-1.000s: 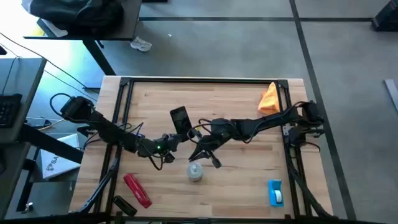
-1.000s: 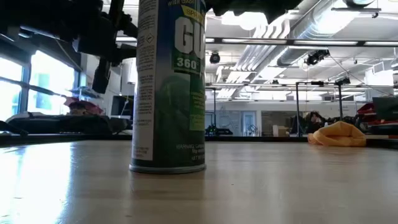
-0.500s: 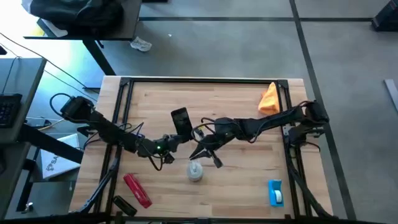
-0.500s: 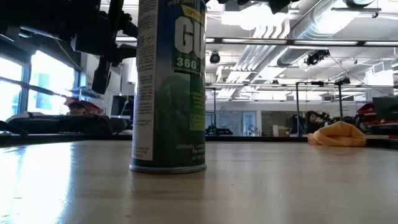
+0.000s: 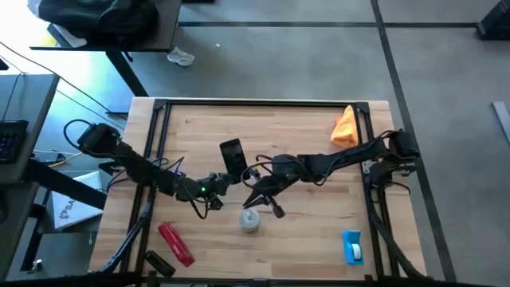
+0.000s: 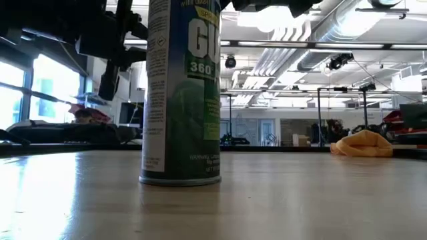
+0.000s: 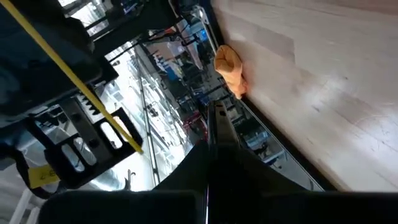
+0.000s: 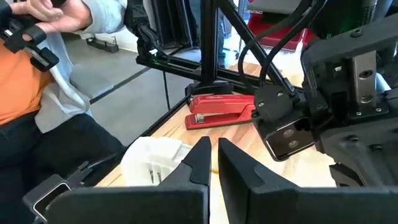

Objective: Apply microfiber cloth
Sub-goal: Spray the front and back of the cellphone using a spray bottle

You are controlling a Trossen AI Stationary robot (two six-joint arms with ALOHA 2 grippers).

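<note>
The small bright orange fabric microfiber cloth (image 5: pixel 345 127) lies crumpled at the far right corner of the pale wooden desk (image 5: pixel 303 135), beside the black frame rail, close beside the right arm. In the low view it shows as a soft orange heap (image 6: pixel 364 143) far off on the right, and the left wrist view catches it at the desk's edge (image 7: pixel 229 67).

A tall green-and-white spray can (image 6: pixel 181 93) stands upright near the middle of the desk's near half; from above only its pale round top (image 5: pixel 250 220) shows.

The right tool (image 5: pixel 267 199) reaches in from the right side and hangs just above and beside the can's top. In its wrist view the two dark fingers (image 8: pixel 198 163) stand close together with only a narrow slit between them and nothing held.

The left tool (image 5: pixel 231 163) stretches from the left toward the desk's middle, grasping a flat black rectangular slab (image 5: pixel 232 154); its wrist view shows that dark slab (image 7: pixel 217 127) clamped edge-on between the fingers.

A red oblong stapler (image 5: pixel 175 243) lies at the near left, a blue-and-white item (image 5: pixel 353 246) at the near right. Beyond the desk, a person in an orange top (image 8: pixel 25 81) shows in the right wrist view.
</note>
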